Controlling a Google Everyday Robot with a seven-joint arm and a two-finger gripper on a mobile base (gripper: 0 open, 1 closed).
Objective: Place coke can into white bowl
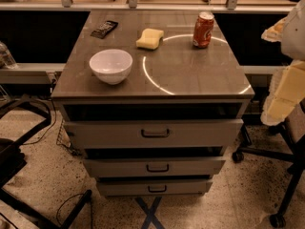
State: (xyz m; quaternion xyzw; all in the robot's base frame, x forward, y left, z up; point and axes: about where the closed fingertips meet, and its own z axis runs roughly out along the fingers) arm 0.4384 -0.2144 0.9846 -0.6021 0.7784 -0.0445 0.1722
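The coke can (203,30), red with white lettering and a silver top, stands upright at the back right of the cabinet top (190,75). The white bowl (111,66) sits empty at the front left of the same top. My gripper (287,90) is a pale shape at the right edge of the view, off to the right of the cabinet and well apart from the can and the bowl. It holds nothing that I can see.
A yellow sponge (149,38) lies between bowl and can at the back middle. A dark flat packet (104,28) lies at the back left. The cabinet has three drawers (155,133), slightly open. A chair base (286,175) stands at the right.
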